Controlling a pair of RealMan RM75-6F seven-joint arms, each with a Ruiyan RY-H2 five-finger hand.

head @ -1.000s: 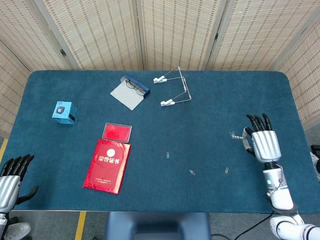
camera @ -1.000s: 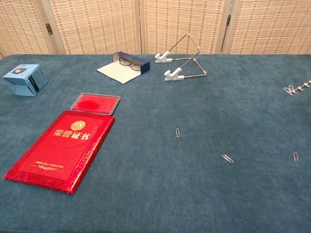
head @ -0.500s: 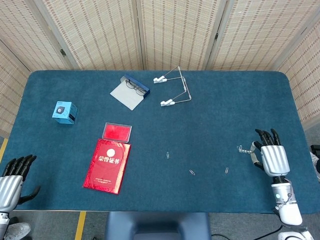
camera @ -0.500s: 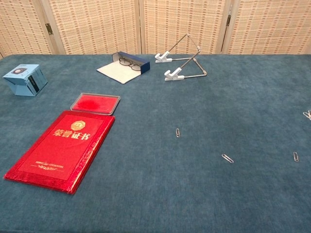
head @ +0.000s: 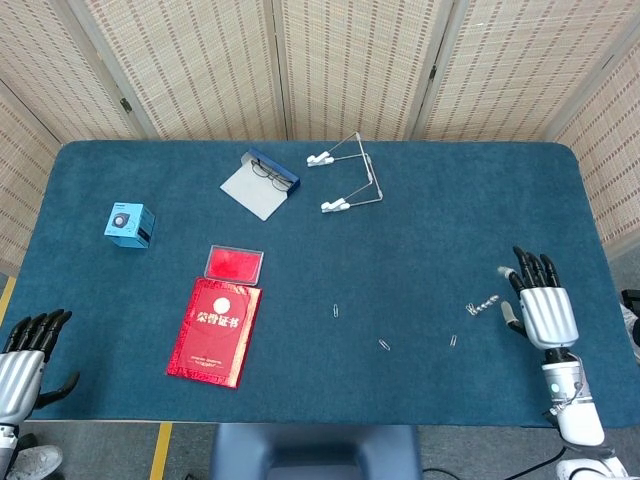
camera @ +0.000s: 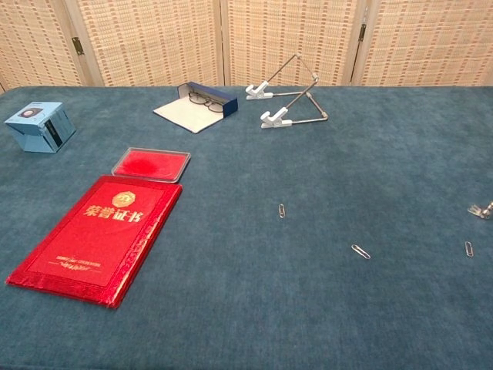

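The blue worktop (head: 420, 215) is carrying a red certificate booklet (head: 214, 331), a red ink pad (head: 234, 264), a small blue box (head: 130, 223), an open glasses case (head: 262, 183) and a wire stand (head: 352, 175). The right hand (head: 541, 308) is hovering at the worktop's right edge, fingers spread wide and holding nothing. Just beside its fingertips, a short chain of silver beads with paper clips (head: 482, 304) at one end is lying on the cloth, bunched and slightly curved; the chest view catches only its end at the right border (camera: 481, 209). Half a second ago the chain was dangling from that hand; now it is resting free. The left hand (head: 25, 358) is waiting off the near-left corner, fingers apart, unmoved. Three loose paper clips (head: 384, 345) are lying nearby.
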